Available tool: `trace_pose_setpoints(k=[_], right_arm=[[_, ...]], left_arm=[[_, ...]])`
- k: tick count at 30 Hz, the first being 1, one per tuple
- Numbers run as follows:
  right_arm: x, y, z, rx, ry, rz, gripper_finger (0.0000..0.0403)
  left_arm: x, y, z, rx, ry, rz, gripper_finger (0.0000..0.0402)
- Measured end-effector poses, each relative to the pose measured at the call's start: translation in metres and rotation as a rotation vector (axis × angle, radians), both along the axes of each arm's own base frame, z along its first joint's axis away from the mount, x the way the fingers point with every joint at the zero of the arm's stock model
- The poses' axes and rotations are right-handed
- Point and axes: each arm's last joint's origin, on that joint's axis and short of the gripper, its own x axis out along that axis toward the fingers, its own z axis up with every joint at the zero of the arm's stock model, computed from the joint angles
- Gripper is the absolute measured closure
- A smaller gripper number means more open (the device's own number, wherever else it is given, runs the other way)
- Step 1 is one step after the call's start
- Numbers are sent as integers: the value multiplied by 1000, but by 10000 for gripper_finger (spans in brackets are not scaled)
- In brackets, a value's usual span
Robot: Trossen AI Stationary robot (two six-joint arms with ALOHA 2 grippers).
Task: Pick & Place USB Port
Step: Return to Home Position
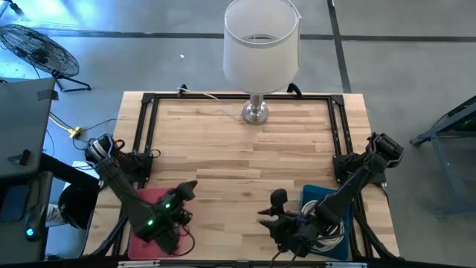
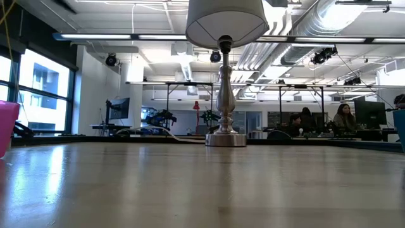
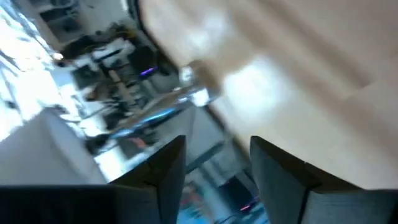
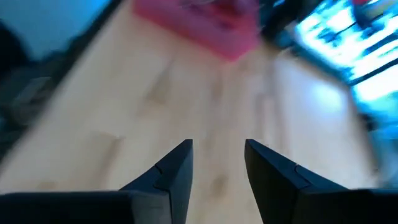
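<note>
**A:** USB cables (image 4: pixel 225 9), where do they lie?

**B:** In the pink bin (image 1: pixel 156 197), at the left corner of the tabletop (image 1: pixel 238 156) on the robot's side. From the right wrist they show only as a red blur inside it.

**A:** And the left claw?

**B:** The left claw (image 3: pixel 217 140) hangs over the inner edge of that bin. Its fingers are spread, with nothing between them. Its camera looks toward the metal foot of the lamp (image 1: pixel 256 112).

**A:** The other one?

**B:** The right claw (image 4: pixel 219 143) hovers over bare wood just beside the blue bin (image 1: pixel 314 193), which sits at the right corner on the robot's side. It faces across to the pink bin, fingers spread and empty too.

**A:** What is in the blue bin?

**B:** Pale cables (image 1: pixel 335 227), partly hidden under the right arm.

**A:** Anything more?

**B:** The lamp, with its white shade, stands at the middle of the far edge. In the low view, people (image 2: pixel 345 117) sit at desks in the room behind.
</note>
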Motion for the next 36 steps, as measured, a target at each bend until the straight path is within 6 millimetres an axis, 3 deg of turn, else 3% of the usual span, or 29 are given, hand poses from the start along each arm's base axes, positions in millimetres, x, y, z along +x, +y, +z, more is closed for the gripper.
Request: trace_pose_setpoints(k=[4, 8, 10, 14, 19, 27, 32, 36], right_arm=[[4, -2, 27, -168, -95, -71, 280], [4, -9, 67, -224, -141, -117, 361], [0, -14, 89, -258, -161, -145, 391], [-13, -30, 132, -295, -225, -235, 394], [-41, -76, 171, -204, -252, -350, 400], [-97, -156, 191, -45, -172, -563, 402], [-129, -179, 200, 26, -181, -614, 402], [-155, -194, 191, 93, -172, -602, 402]], left_arm=[[21, 25, 6, 85, 38, 40, 284], [40, 63, 15, 47, 29, 187, 381], [46, 84, 21, 21, 12, 269, 389], [50, 120, 35, -23, -47, 403, 399], [42, 152, 55, -120, -185, 546, 400], [16, 179, 97, -224, -328, 501, 401], [-12, 203, 126, -388, -461, 440, 401], [-36, 218, 129, -561, -555, 319, 401]])
